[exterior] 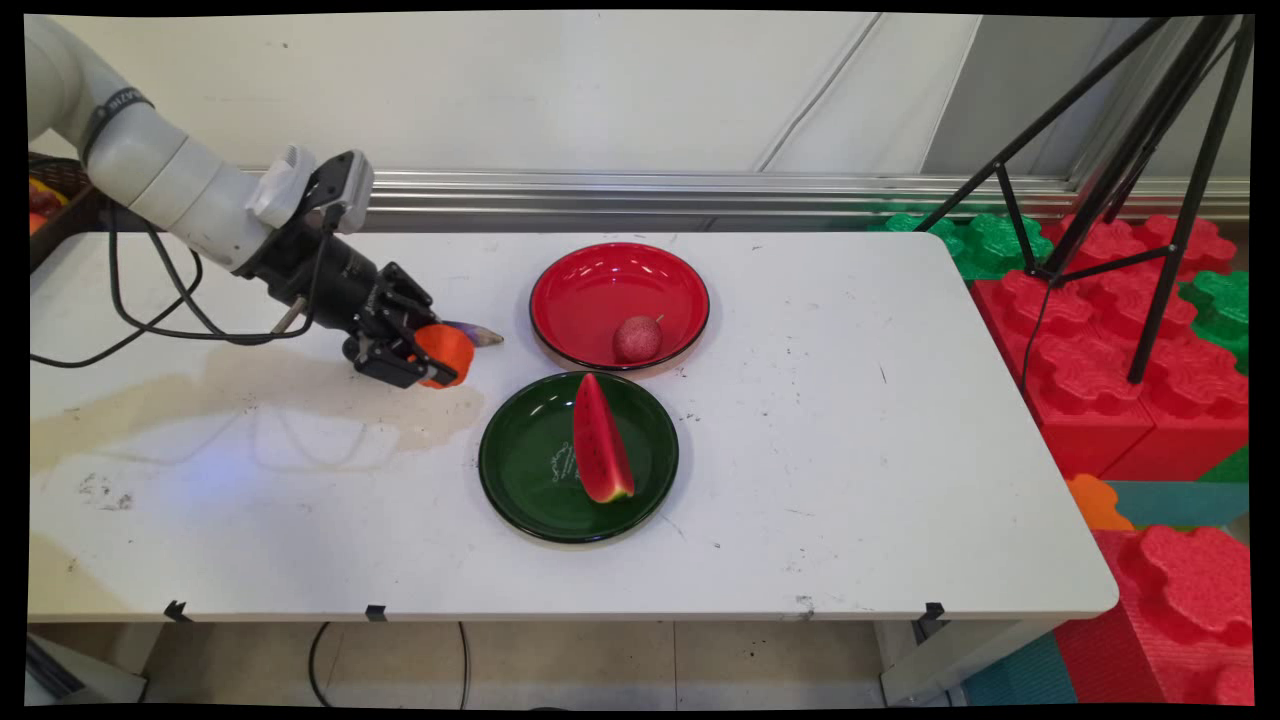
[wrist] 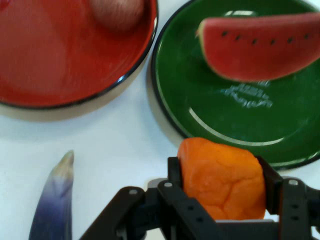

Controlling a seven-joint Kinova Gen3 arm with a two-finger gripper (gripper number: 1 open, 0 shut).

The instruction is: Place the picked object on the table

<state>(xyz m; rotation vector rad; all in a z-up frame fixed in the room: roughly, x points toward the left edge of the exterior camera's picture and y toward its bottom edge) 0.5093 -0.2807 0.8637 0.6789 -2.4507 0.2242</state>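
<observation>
A pale wall with a metal rail runs behind the white counter, and red and green foam blocks are stacked off its right end. At the left of the main frame my end effector pinches a round orange piece of soft-looking toy food, one finger on each side. It hangs well above the counter, clear of the surface as far as I can judge. Just beside it lies a slim purple, pale-tipped pointed object; its long axis runs roughly left to right, tip toward the plates. I cannot tell what it is. Further right, in the middle of the frame, sits a glossy red plate with a small pinkish round fruit near its lower rim. Below it a dark green plate carries a red watermelon wedge, standing on edge, its long axis running top to bottom, green rind at the lower end.
</observation>
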